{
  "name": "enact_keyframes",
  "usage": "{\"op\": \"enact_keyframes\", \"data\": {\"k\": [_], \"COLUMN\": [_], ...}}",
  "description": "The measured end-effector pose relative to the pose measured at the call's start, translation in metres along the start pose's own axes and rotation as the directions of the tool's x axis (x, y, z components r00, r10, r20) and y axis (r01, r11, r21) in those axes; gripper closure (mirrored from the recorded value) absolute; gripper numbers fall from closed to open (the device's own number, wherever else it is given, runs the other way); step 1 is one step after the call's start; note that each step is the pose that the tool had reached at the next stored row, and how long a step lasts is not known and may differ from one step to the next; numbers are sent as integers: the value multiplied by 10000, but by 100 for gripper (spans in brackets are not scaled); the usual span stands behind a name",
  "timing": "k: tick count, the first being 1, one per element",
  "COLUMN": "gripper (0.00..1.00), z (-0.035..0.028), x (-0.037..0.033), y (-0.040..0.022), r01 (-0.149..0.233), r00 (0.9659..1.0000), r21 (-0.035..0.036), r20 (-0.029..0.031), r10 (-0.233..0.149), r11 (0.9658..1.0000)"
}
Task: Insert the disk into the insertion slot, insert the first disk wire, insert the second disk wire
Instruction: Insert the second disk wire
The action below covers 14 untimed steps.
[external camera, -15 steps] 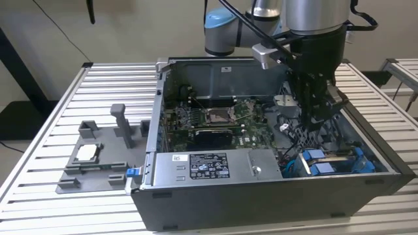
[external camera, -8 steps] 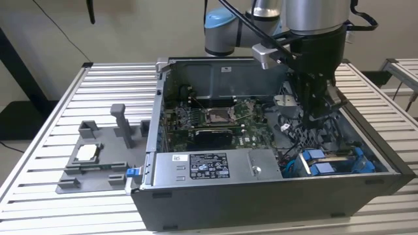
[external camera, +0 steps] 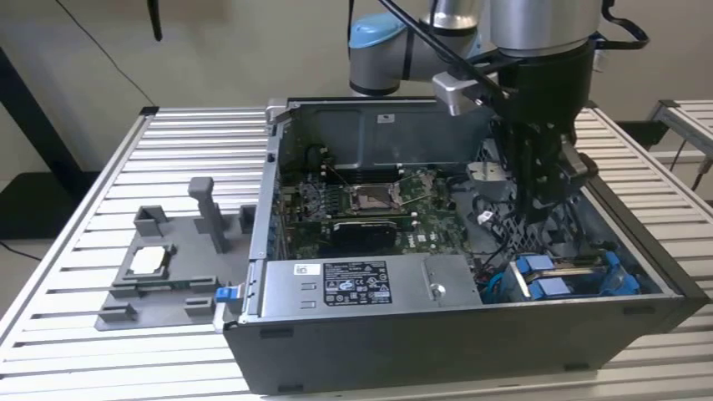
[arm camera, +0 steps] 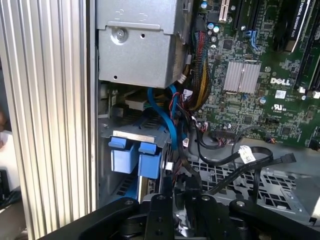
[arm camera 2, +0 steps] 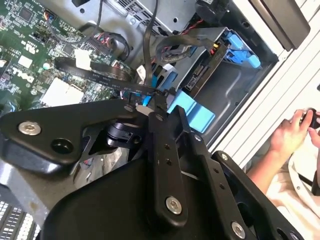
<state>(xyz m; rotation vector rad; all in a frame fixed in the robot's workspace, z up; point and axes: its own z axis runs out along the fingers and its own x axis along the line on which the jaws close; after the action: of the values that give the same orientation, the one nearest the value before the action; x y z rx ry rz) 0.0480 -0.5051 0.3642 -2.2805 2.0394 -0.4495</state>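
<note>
- Exterior view: one arm reaches down into one open computer case (external camera: 446, 351) standing on a slatted table (external camera: 89, 209). The gripper (external camera: 540, 205) hangs over the cabled area beside the motherboard (external camera: 368, 205), toward the exterior view's right.
- One disk (external camera: 553, 286) is seated in the insertion slot (arm camera 2: 220, 92), in the case's near corner at the exterior view's right. The gripper is above it and apart from it.
- The first wrist view adds a count: two blue tabs (arm camera: 122, 157) stand side by side on the disk, next to one grey power-supply box (arm camera: 140, 45). One blue cable (arm camera: 167, 117) and several black ones run past them.
- The second wrist view adds the grip: the jaws are drawn almost together, pinching the end of one flat black wire (arm camera 2: 100, 77). The tips are near the disk's blue carrier.
- The second wrist view also takes in one person's hand (arm camera 2: 295, 132) outside the case wall.
- The exterior view adds one grey holder (external camera: 167, 276) on the table, at the case's left.
</note>
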Motion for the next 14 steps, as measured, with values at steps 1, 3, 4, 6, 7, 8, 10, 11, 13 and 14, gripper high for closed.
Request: {"op": "enact_keyframes", "data": {"k": [1,3,4,6,7,8,10,11,13,14], "gripper": [75,75,75,75,75,75,75,75,75,75], "z": [2,7,10,14,14,14,15,16,17,18], "x": [8,42,61,85,87,88,90,95,105,108], "y": [1,5,8,11,12,12,12,13,14,14], "r01": [0,-7,-17,-59,-94,-137,-206,-226,-252,-263], "r00": [10000,10000,10000,9997,9993,9987,9972,9969,9966,9965], "r21": [0,3,7,23,44,66,91,93,91,91], "r20": [4,30,69,232,354,497,716,759,782,796], "r10": [0,7,17,58,93,134,199,218,244,255], "r11": [10000,10000,10000,10000,9999,9999,9997,9997,9996,9996]}}
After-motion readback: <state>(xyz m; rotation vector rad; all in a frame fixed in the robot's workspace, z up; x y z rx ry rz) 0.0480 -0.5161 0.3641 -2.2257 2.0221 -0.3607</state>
